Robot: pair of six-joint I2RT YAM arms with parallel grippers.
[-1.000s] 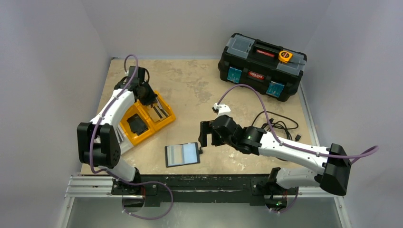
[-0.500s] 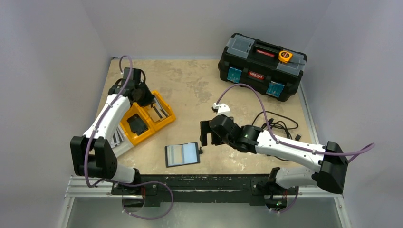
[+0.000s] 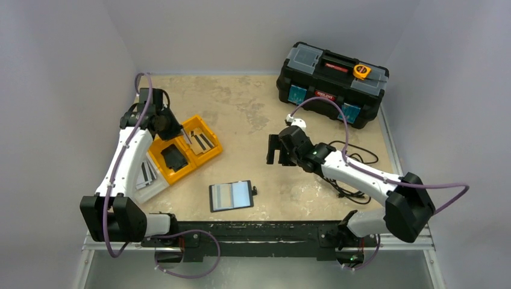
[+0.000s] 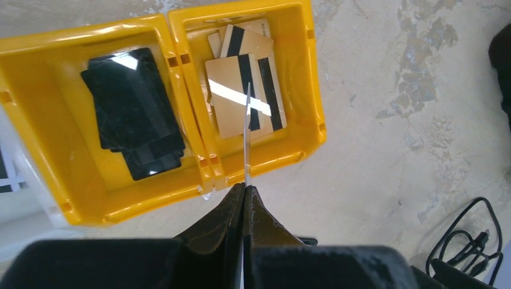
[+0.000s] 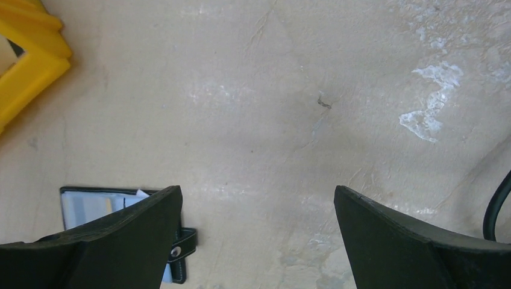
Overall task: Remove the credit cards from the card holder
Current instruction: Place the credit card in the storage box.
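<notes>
The card holder [image 3: 231, 196] lies open on the table near the front, its grey-blue panel up; the right wrist view shows its edge and snap strap [image 5: 90, 205] at lower left. My left gripper [image 3: 181, 132] [image 4: 246, 188] is shut on a thin card [image 4: 247, 132] seen edge-on, held above the right compartment of the yellow bin [image 4: 313, 78]. Gold cards with black stripes [image 4: 244, 90] lie in that compartment. My right gripper [image 3: 276, 150] [image 5: 258, 189] is open and empty, above bare table to the right of and beyond the holder.
The yellow bin [image 3: 214, 150] has a stack of flat black pieces [image 4: 135, 111] in its left compartment. A white tray [image 3: 144, 174] lies left of it. A black toolbox [image 3: 331, 84] stands at the back right. Black cables [image 3: 352, 159] lie beneath my right arm.
My left gripper has drawn back to the left over the bin. My right gripper has moved away from the holder, farther back and to the right.
</notes>
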